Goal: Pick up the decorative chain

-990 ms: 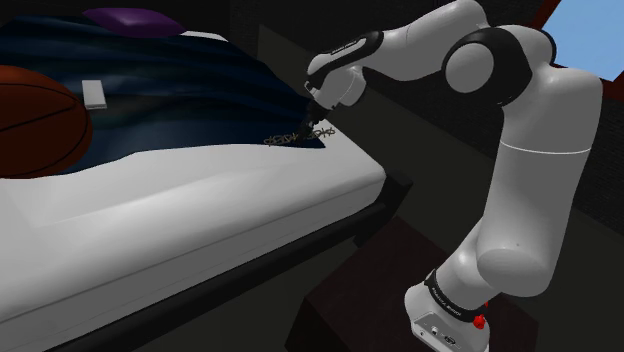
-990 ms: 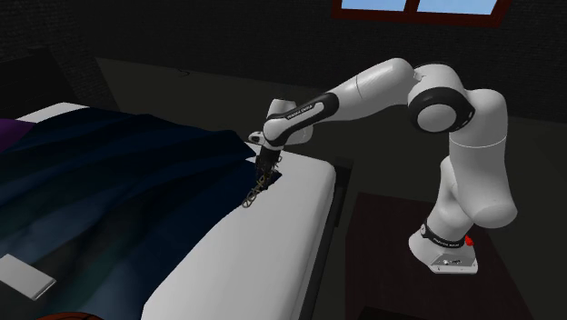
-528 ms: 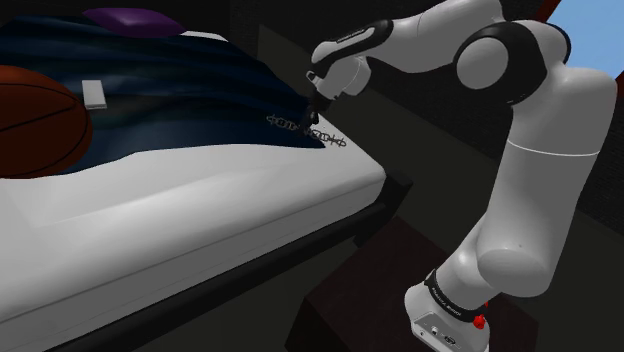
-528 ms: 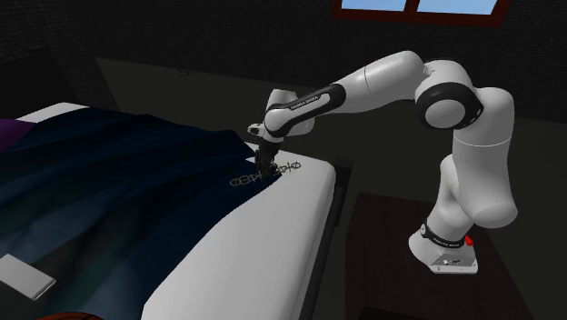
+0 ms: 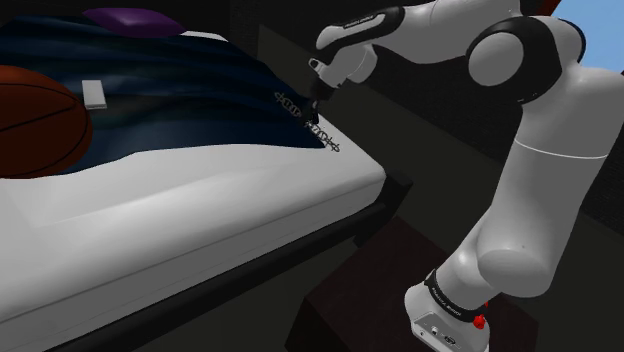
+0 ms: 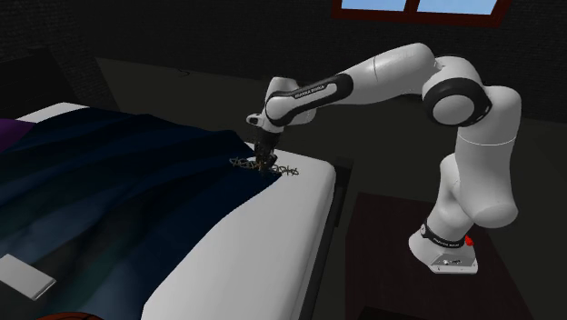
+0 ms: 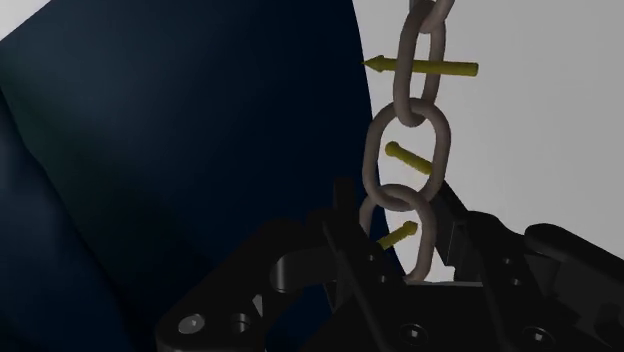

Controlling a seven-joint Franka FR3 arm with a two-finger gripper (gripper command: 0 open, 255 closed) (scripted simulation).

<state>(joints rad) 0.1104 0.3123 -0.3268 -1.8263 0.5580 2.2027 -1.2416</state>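
The white bed (image 5: 200, 200) is the biggest thing here, with a dark blue blanket (image 5: 170, 90) over its far half. The blanket's edge ends near the bed corner closest to the robot.

The arm (image 5: 550, 180) stands upright from its base on the dark stand (image 5: 370, 290). It bends at the shoulder high up and stretches its forearm out over the bed. The wrist is turned so that the hand points down at the blanket's edge. A brown ball (image 5: 35, 120) sits on the blanket at the shoulder view's left, with a small white flat thing (image 5: 94, 93) just beyond it.

The gripper (image 7: 400, 215) is clenched on the chain (image 7: 412, 112). In the wrist view the two black fingers (image 7: 345, 215) clasp one grey link between them, with only that link's width left between the fingers. The other links run straight away from the fingers along the line where blanket meets white bed. Short yellow pins stick out sideways from the links.

In the shoulder view the gripper (image 5: 315, 97) grips the chain (image 5: 322, 132) partway along. One short end reaches left over the blanket, and the longer end slants down and right towards the bed's corner. In the second exterior view the chain (image 6: 283, 169) lies nearly level, left to right, under the gripper (image 6: 264, 156). I cannot tell whether its ends rest on the bed.
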